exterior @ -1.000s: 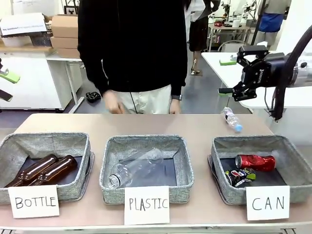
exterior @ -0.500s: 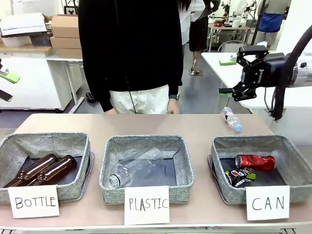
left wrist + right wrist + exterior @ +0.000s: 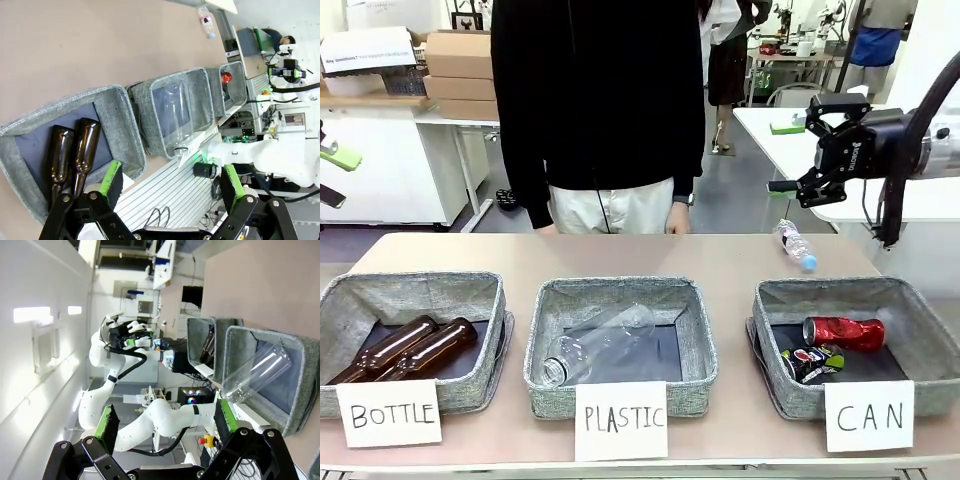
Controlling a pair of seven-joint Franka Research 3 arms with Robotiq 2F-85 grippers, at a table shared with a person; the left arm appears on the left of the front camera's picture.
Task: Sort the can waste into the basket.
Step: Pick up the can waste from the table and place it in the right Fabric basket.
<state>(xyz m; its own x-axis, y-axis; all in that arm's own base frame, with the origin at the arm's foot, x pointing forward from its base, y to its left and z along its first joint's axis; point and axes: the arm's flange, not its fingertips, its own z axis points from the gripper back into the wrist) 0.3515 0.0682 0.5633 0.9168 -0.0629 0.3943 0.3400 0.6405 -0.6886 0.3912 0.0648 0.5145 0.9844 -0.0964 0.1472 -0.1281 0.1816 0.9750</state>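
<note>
Two cans lie inside the basket signed "CAN" at the tabletop's right end: the red can on its side toward the back, the crushed dark can just in front of it. The right end effector hangs above the tabletop's far right corner, jaws spread and holding nothing. The left end effector is likewise released, with brown bottles in the bin below. A small plastic bottle lies on the tabletop behind the basket. A person stands at the far side.
</note>
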